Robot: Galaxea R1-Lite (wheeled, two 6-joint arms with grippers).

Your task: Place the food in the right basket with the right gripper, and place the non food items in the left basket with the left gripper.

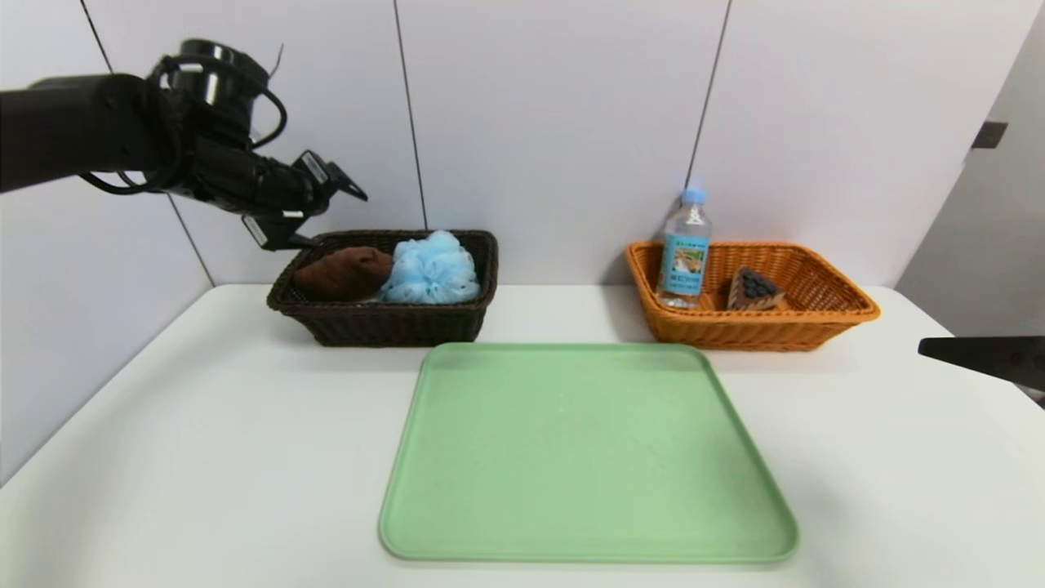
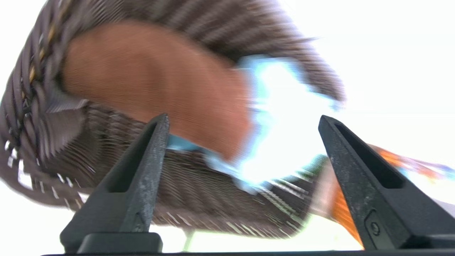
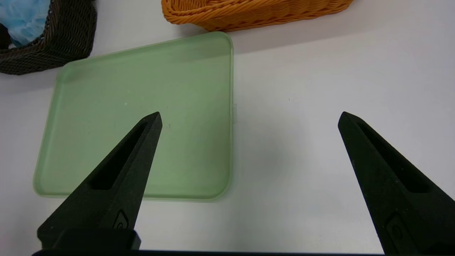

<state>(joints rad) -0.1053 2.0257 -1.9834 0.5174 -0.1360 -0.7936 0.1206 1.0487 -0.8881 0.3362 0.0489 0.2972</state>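
The dark brown left basket (image 1: 384,322) holds a brown rolled towel (image 1: 343,273) and a light-blue bath pouf (image 1: 431,268). My left gripper (image 1: 322,214) hangs open just above the basket's far left corner, holding nothing. In the left wrist view, that gripper (image 2: 243,119) points at the towel (image 2: 153,81) and pouf (image 2: 284,117). The orange right basket (image 1: 759,331) contains an upright water bottle (image 1: 686,253) and a chocolate cake slice (image 1: 755,290). My right gripper (image 3: 249,115) stands open and empty over bare table, right of the tray.
A bare green tray (image 1: 584,457) lies at the middle of the white table (image 1: 204,457), in front of both baskets. A white panelled wall stands close behind the baskets. One right finger (image 1: 980,355) pokes in at the right edge.
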